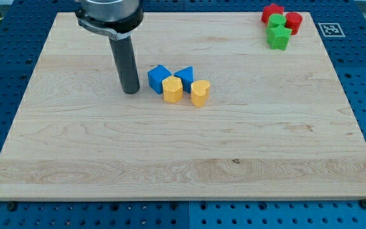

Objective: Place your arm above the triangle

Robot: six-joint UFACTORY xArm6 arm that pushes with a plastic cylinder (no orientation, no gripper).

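Camera view: my tip (131, 92) rests on the wooden board (183, 159), left of centre and toward the view's top. The arm ends in a plain dark rod with no jaws, so nothing can be said of them being clenched or released, and the rod grasps nothing. Just to the tip's right, apart from it by a narrow gap, sits the blue cube (158, 77). The blue triangle (185, 77) lies one block further right, at the top of the same little cluster, so the tip stands to the left of it and not over it. In front of the two blue blocks, toward the view's bottom, the yellow hexagon (173, 89) presses against them, and the yellow heart (200, 92) stands just beside it on the right. Well apart, in the board's top right corner, four blocks bunch together: a red star (272, 12), a green block (276, 21), a red block (293, 21) and a green star (278, 37)
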